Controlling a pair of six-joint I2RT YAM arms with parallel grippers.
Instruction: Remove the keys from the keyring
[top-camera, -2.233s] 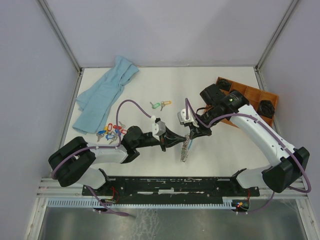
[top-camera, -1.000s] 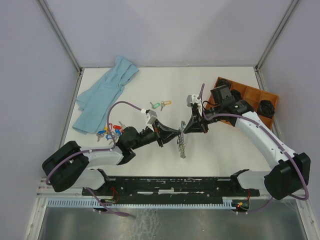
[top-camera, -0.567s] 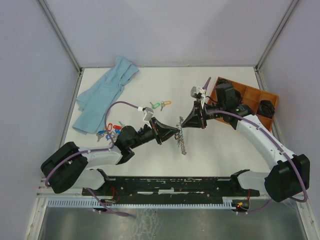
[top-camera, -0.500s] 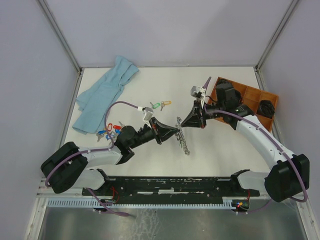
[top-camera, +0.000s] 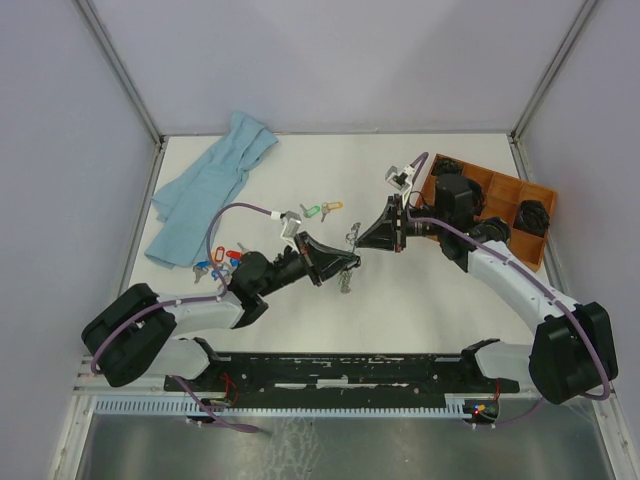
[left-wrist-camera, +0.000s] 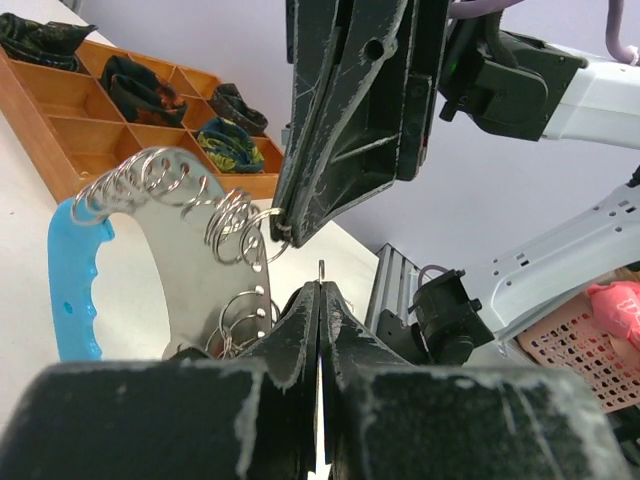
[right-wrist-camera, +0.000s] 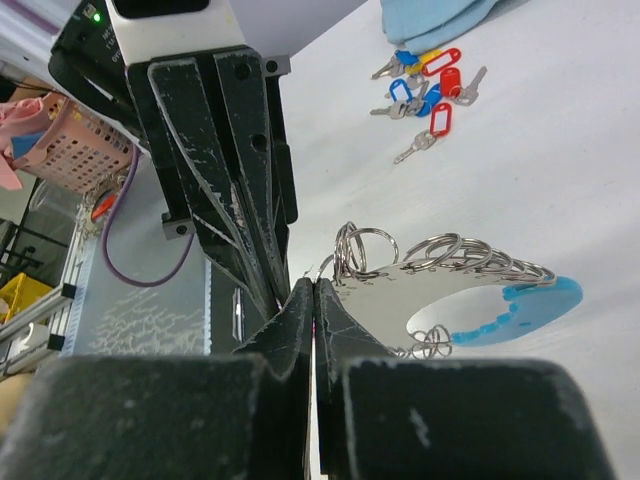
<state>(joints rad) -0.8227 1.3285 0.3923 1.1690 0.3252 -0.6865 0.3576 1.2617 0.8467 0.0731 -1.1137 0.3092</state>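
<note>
Pinching the keyring (right-wrist-camera: 450, 275) between them near the middle of the white table (top-camera: 430, 295), the left gripper (left-wrist-camera: 318, 292) and the right gripper (right-wrist-camera: 313, 287) meet tip to tip, each with its jaws fully closed on the thin wire rings. The keyring's flat silver crescent runs away from the pinch, its light blue end farthest from the fingertips. Keys (top-camera: 222, 262) with red and blue tags lie loose by the left arm, near a blue cloth (top-camera: 205, 195), and pale lilac walls (top-camera: 350, 60) enclose the table.

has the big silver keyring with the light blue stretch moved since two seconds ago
Yes: the silver keyring has shifted left and up the view, toward the green-tagged key.
</note>
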